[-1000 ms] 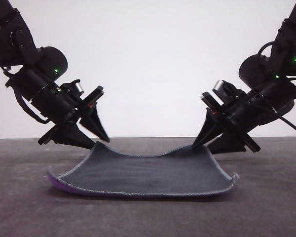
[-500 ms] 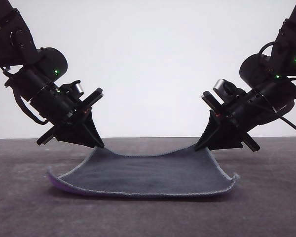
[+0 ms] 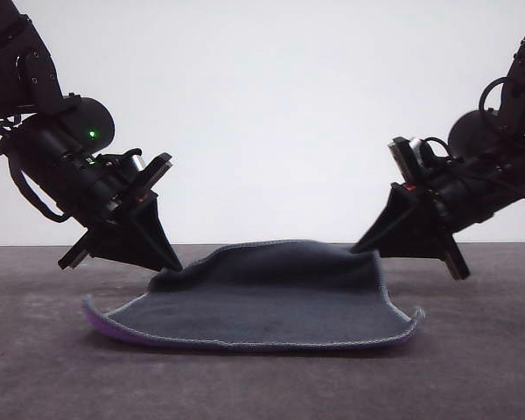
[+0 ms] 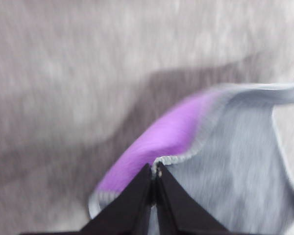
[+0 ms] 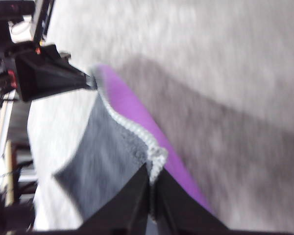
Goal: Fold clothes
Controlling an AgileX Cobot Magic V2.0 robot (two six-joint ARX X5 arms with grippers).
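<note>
Both grippers, left (image 3: 173,262) and right (image 3: 364,248), now pinch the cloth (image 3: 262,302) (back corners) and drag its far edge up into a hump.

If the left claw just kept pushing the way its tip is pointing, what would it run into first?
The left gripper is shut on the cloth's far corner and points down and inward. Going straight on, it would likely press that grey cloth down onto the table just beneath; depth is hard to judge.

A lab-like test bench: bare grey tabletop (image 3: 472,367) before a blank white backdrop (image 3: 271,114)
</note>
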